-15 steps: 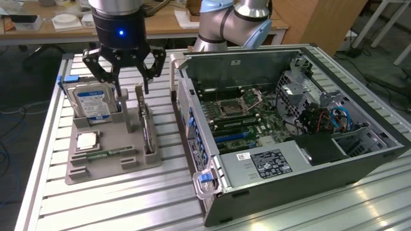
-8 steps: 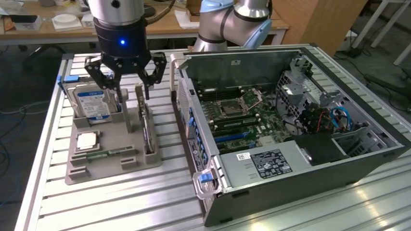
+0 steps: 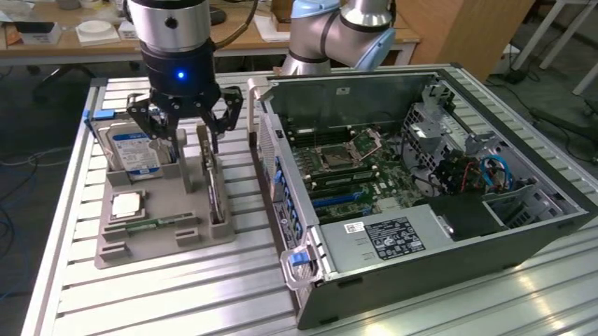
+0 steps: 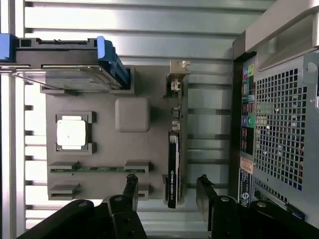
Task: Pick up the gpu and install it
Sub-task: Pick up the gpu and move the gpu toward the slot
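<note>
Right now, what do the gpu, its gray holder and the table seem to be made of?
gpu: circuit board with dark matte block, probably plastic, pale metal bracket.
gray holder: matte, probably plastic.
table: ribbed silver slats with glare, likely aluminium.

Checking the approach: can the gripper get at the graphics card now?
Probably yes: the open gripper hangs above the graphics card, which stands on edge in the grey holder with its top edge uncovered.
</note>
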{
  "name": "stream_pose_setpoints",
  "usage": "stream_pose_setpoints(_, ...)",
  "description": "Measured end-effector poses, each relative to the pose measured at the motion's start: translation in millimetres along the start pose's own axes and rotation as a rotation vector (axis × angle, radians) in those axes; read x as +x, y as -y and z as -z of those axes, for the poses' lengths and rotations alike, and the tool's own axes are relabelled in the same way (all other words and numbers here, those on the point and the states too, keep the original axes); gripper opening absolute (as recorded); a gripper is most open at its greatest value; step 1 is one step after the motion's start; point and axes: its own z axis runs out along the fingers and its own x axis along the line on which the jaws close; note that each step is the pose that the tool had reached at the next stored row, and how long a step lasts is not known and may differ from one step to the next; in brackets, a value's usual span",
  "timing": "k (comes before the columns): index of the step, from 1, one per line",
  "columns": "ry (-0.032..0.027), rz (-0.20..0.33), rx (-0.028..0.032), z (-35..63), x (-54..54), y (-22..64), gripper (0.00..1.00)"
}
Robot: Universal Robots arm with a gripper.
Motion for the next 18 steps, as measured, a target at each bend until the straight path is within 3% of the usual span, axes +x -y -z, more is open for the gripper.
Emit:
stream_pose_setpoints(12, -0.0001, 0.0, 0.0, -21.5, -0.4, 7.5, 0.59)
stream_pose_setpoints(18, -0.0001, 0.0, 0.0, -31.4, -7.6, 8.6, 0.59)
